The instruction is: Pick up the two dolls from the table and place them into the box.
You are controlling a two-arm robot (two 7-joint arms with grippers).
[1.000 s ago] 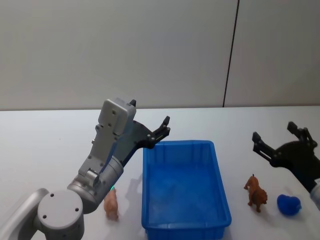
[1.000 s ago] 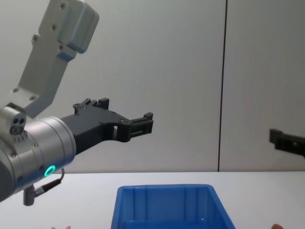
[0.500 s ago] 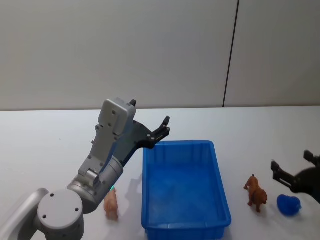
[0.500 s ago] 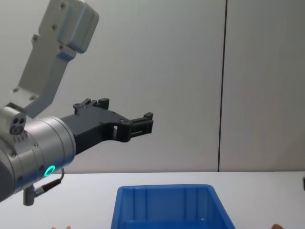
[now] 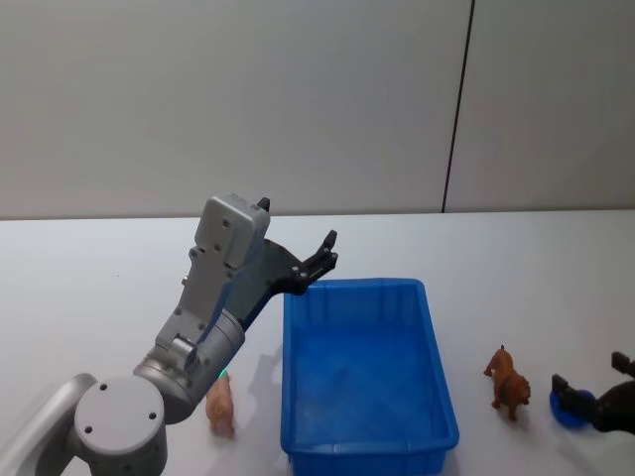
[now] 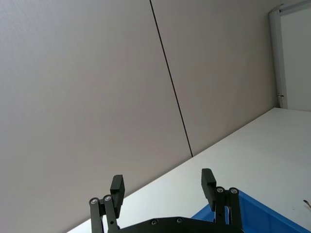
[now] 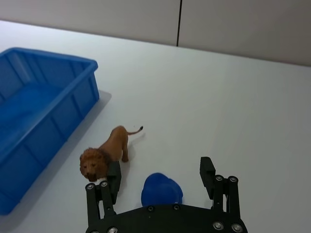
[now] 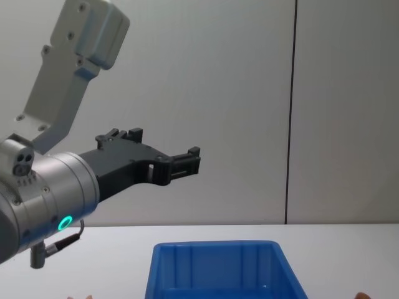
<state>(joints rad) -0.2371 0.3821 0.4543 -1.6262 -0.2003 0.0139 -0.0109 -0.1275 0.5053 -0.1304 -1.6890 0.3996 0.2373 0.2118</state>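
A small pale pink doll (image 5: 220, 404) stands on the white table (image 5: 99, 297), just left of the blue box (image 5: 298, 377). A brown lion doll (image 5: 508, 382) stands right of the box (image 7: 73, 104), on the table (image 7: 233, 97). My right gripper (image 5: 592, 385) is low at the table's near right, open. In the right wrist view it (image 7: 161, 177) straddles a small blue object (image 7: 162, 190), and the lion (image 7: 108, 153) is just beyond one finger. My left gripper (image 5: 296, 226) hangs open and empty in the air over the box's far left corner (image 8: 163, 143) (image 6: 163, 184).
The blue box (image 8: 218, 249) holds nothing that I can see. The small blue object (image 5: 573, 409) lies on the table right of the lion. Grey wall panels stand behind the table.
My right gripper has dropped and drawn back toward the near right corner, from above the lion's far side down to the small blue object. The left arm has not moved.
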